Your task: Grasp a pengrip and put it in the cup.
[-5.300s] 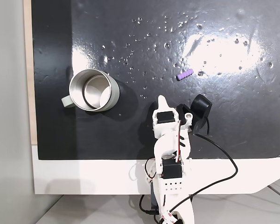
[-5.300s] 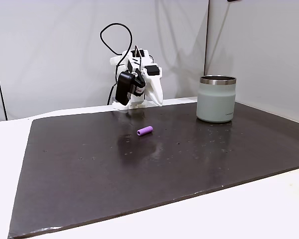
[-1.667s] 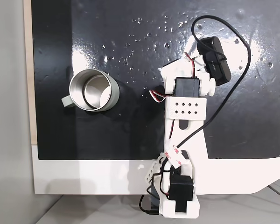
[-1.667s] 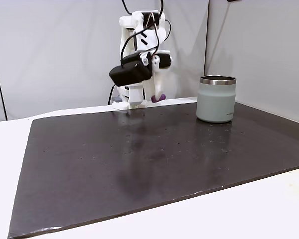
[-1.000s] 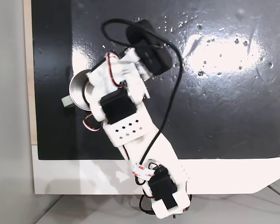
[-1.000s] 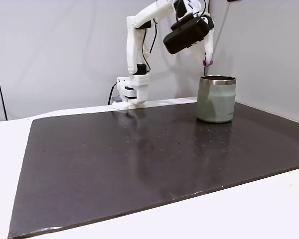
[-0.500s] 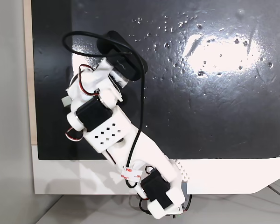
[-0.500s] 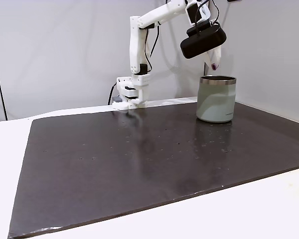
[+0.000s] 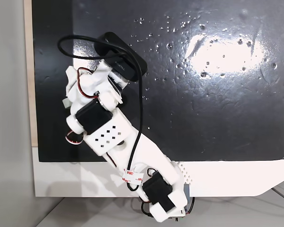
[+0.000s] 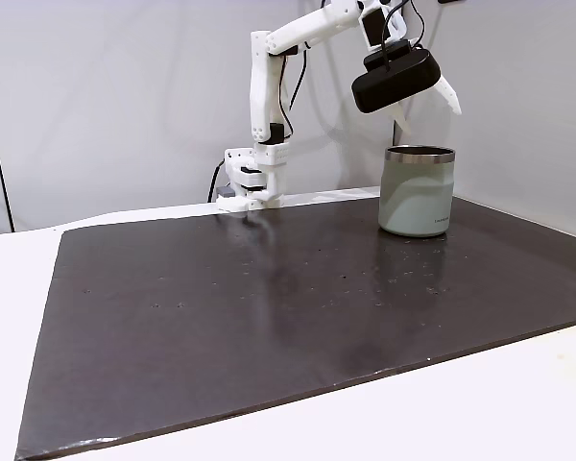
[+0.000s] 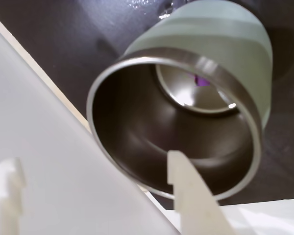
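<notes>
End effector [image 10: 424, 104] spread open above cup [image 10: 417, 190]; pengrip [image 11: 202, 80] seemingly lies inside.

1. The cup [image 11: 220, 44] has a matt pale grey-green outside and a polished metal inside.
2. The gripper [image 10: 432, 104] looks like matt white plastic.
3. The dark mat [image 9: 217, 104] on the worktop is glossy, with glare.

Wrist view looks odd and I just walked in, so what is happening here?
The arm holds its claw open above the cup on the dark mat. A purple bit, seemingly the pengrip, lies on the cup's shiny bottom, so the drop looks done.
</notes>
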Motion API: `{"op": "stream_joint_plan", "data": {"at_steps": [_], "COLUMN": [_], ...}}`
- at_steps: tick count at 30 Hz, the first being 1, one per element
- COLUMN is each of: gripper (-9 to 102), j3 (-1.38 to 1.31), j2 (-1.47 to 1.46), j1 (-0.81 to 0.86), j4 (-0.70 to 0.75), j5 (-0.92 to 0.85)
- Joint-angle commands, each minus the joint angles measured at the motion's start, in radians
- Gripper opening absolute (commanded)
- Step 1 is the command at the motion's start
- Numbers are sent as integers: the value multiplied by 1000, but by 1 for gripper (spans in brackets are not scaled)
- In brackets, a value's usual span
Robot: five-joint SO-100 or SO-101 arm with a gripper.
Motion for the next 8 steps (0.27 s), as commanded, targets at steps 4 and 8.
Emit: {"op": "stream_joint_plan", "data": {"at_steps": [4,8], "gripper": [35,35], "j3": [3,9], "j2": [29,34], "j1": [-5,-5], "j4": [-14,-14], "j5": [-12,-15]}}
